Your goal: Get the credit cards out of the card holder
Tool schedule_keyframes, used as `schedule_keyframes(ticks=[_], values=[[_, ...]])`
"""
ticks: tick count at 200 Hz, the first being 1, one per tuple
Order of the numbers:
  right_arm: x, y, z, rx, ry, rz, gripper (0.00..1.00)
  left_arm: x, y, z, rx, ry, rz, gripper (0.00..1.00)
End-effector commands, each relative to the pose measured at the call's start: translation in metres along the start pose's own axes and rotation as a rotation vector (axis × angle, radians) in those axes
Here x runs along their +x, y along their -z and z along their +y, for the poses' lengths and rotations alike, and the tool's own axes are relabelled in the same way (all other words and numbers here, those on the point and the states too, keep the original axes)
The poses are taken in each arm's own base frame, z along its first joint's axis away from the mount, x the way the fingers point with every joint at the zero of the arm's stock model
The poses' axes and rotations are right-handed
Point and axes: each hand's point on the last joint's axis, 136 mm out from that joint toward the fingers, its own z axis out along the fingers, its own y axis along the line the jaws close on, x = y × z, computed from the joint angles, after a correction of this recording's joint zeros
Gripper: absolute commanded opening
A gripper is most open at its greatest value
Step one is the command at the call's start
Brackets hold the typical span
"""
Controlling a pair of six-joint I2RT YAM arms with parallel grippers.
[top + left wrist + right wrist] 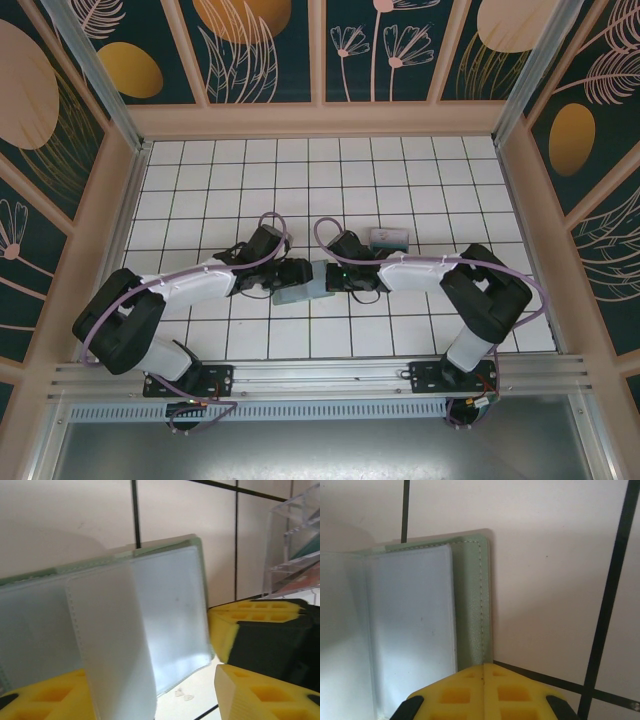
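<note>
Two arms meet over the card holder [303,292], which lies open on the white tiled table [200,180]. Above the holder, the left gripper [290,272] has its jaws spread either side of a translucent inner sleeve that stands up from the fold. A gap shows beside the sleeve, so nothing is pinched. The holder is sage green outside with a stitched edge and pale bluish-grey pockets, and no teal or red shows in the pockets facing the wrist cameras. At the holder's right edge, the right gripper [335,277] has its fingers pressed together and seems to pin the cover down. Right of the holder and a little beyond it, the credit cards [388,238] sit in a clear stand [295,540]. The step looks like leafing through the sleeves for any remaining card. Next, the left jaws would need to close on that sleeve or on a card's edge.
</note>
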Motion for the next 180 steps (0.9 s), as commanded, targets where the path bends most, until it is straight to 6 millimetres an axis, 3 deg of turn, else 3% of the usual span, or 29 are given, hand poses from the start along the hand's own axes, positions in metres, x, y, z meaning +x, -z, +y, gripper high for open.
schedule_keyframes(ticks=[1,33,51,77,99,112,180], values=[[0.009,0.002,-0.018,0.075,-0.024,-0.005,0.00,-0.012,-0.001,-0.029,0.092,-0.041,-0.008,0.57],[0.005,0.010,-0.024,0.080,-0.049,-0.028,0.00,-0.020,0.007,-0.040,0.099,-0.055,-0.037,0.53],[0.005,0.008,-0.025,0.081,-0.049,-0.022,0.00,-0.024,0.018,-0.032,0.051,-0.057,-0.080,0.53],[0.008,0.003,-0.026,0.082,-0.049,-0.005,0.00,-0.024,0.031,0.000,-0.064,-0.017,-0.125,0.53],[0.008,0.003,-0.026,0.083,-0.047,-0.004,0.00,-0.012,0.031,0.036,-0.158,0.035,-0.105,0.54],[0.008,0.003,-0.026,0.084,-0.045,-0.003,0.00,-0.004,0.028,0.047,-0.182,0.042,-0.082,0.54],[0.012,0.001,-0.026,0.082,-0.044,0.010,0.00,0.002,0.016,0.041,-0.126,0.040,-0.037,0.54]])
